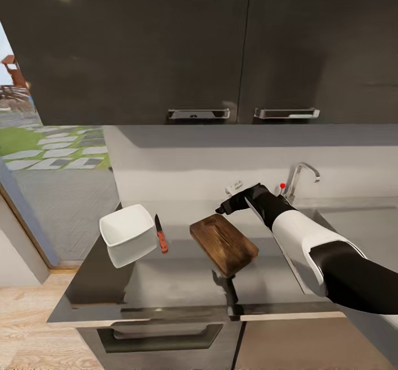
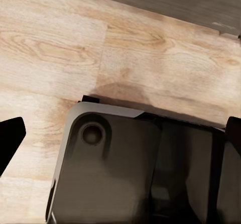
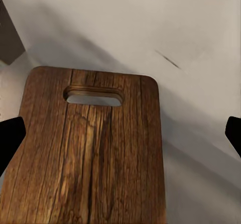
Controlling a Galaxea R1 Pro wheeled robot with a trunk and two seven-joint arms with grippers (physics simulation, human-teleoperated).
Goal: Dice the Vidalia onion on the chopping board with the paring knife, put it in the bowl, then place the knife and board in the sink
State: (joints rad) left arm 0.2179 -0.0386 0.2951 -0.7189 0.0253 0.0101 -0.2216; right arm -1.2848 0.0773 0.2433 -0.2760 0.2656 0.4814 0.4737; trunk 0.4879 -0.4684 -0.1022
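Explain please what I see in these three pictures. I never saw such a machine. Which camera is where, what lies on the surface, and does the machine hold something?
These are simulator renders of a wheeled robot with two arms. The large picture comes from a camera on its head, looking down at a grey countertop. On it lie a white bowl, a paring knife with a red handle, and a brown chopping board. The sink with its tap is at the right. The right arm reaches over the board; its right pincer is open and holds nothing. The other two pictures come from cameras on the wrists. The right wrist view looks down on the board's handle slot. The left wrist view shows wooden floor and the robot's own dark base; the left pincer is open too.
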